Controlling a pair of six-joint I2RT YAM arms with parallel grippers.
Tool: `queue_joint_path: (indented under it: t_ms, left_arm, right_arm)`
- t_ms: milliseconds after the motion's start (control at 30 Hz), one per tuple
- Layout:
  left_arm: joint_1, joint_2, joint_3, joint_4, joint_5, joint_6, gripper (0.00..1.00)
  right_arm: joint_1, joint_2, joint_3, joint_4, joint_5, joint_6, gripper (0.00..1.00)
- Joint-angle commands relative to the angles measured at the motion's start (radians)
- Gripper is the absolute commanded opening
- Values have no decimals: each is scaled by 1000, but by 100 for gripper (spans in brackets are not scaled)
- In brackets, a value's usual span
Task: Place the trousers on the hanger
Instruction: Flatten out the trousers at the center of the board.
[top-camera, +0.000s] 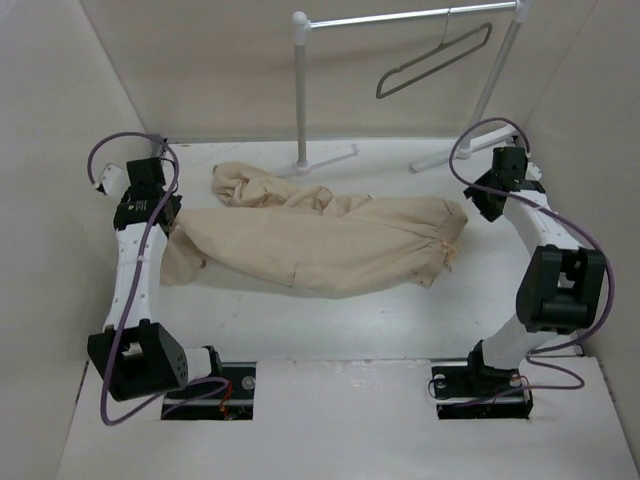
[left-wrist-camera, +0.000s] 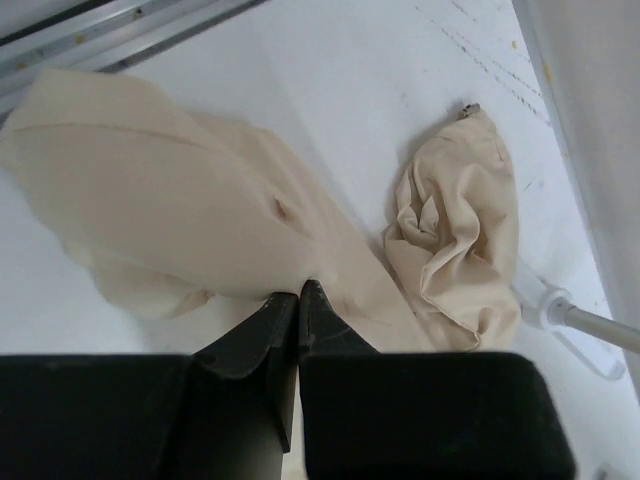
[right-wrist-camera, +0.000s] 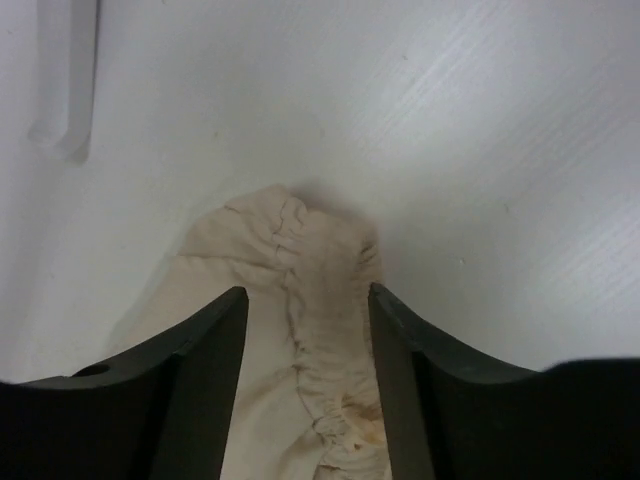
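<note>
Nearest us, the two arm bases (top-camera: 205, 385) sit at the front edge of the table (top-camera: 330, 330), and from there we read across. On the left, the left tool (top-camera: 168, 222) is closed tight on an edge of the trousers (top-camera: 330, 245). In its wrist view the black fingertips (left-wrist-camera: 270, 330) meet with the beige cloth pinched at their tips, the rest spreading away over the white surface. The trousers lie crumpled across the middle of the table, drawn out from that tool toward the right, with a bunched fold heaped behind, near the foot of the white rack (top-camera: 300, 90). Their gathered, puckered end lies just beside the right tool (top-camera: 487, 200), which stands open — its wrist view shows the fingers parted on either side of that end, though whether they touch it we cannot tell. Farther back and to the right, the hanger (top-camera: 435, 60) hangs by its hook from the rack's rail — well apart from the trousers.
</note>
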Motion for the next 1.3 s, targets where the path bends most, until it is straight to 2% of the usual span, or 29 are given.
queue_joint_path:
  t_ms: [0, 33, 100, 133, 167, 200, 233, 267, 367, 467, 533, 633, 733, 900, 1000, 1067, 1100, 1267]
  left_arm:
    - [-39, 38, 18, 114, -64, 14, 0]
    - [-43, 69, 29, 127, -68, 14, 0]
    - [-43, 125, 64, 148, -71, 14, 0]
    - [-43, 156, 93, 154, -71, 16, 0]
    - [-40, 187, 127, 156, -68, 17, 0]
    - [-39, 219, 166, 156, -68, 20, 0]
    - [-34, 250, 203, 156, -66, 22, 0]
    - [-33, 283, 239, 156, -66, 25, 0]
    - [-33, 383, 323, 150, -75, 43, 0]
    - [-36, 475, 381, 139, -74, 66, 5]
    - [-37, 517, 414, 121, -63, 89, 19]
    - [-43, 493, 396, 104, -77, 90, 39]
    - [-45, 398, 314, 104, -84, 80, 50]
    - [0, 155, 63, 116, -86, 47, 53]
    - [47, 11, -104, 109, -75, 5, 52]
    - [81, -40, -180, 101, -59, -19, 52]
    - [104, -55, -213, 95, -43, -35, 52]
    - [202, -54, -298, 78, 75, -101, 52]
  right_arm:
    - [35, -77, 126, 18, 24, -59, 65]
    - [67, -134, 82, 2, 38, -65, 67]
    - [136, -275, -53, -1, 57, -70, 62]
    - [181, -362, -142, -4, 64, -61, 53]
    - [217, -445, -229, -13, 56, -32, 36]
    - [263, -517, -312, -28, 35, 5, 24]
    - [308, -571, -387, -59, 7, 42, 17]
    - [342, -617, -458, -88, -17, 101, 15]
    - [434, -700, -625, -88, -54, 252, 21]
    - [465, -710, -698, -61, -62, 329, 48]
    - [454, -664, -704, -24, -67, 329, 56]
    - [445, -544, -672, 37, -91, 308, 60]
    - [448, -426, -633, 100, -94, 307, 60]
    - [457, -351, -630, 171, -82, 327, 56]
    - [436, -305, -613, 177, -71, 329, 38]
    - [411, -298, -595, 172, -54, 331, 18]
    - [394, -314, -587, 165, -44, 329, 13]
    - [246, -493, -566, 65, 61, 286, 7]
